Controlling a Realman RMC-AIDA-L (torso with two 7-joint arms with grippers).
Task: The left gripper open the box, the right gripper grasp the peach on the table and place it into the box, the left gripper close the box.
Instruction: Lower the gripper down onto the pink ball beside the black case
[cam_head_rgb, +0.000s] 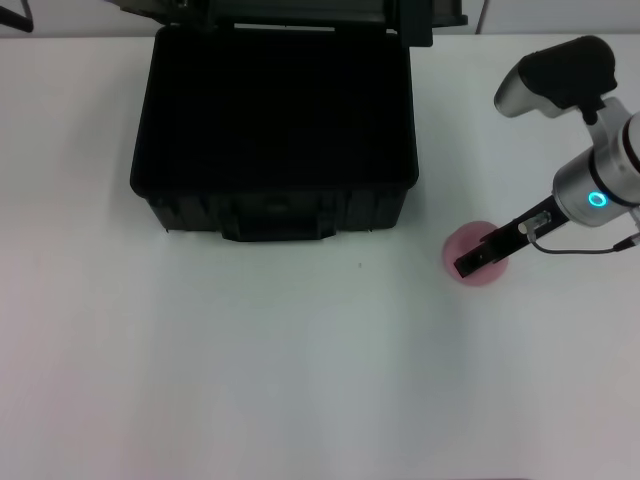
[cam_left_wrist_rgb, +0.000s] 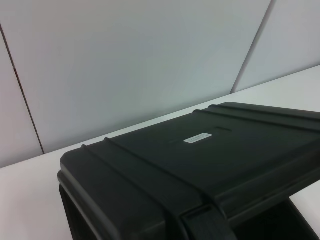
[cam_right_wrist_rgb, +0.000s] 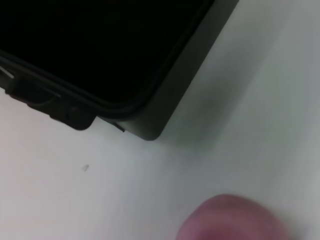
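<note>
Nearest on the white desk (cam_head_rgb: 250, 380), the right pincer (cam_head_rgb: 478, 257) sits low over the peach (cam_head_rgb: 474, 254) for a pickup, its grip impossible to judge, while farther back the box (cam_head_rgb: 275, 130) stands open and apparently empty, ready to receive the fruit.
</note>
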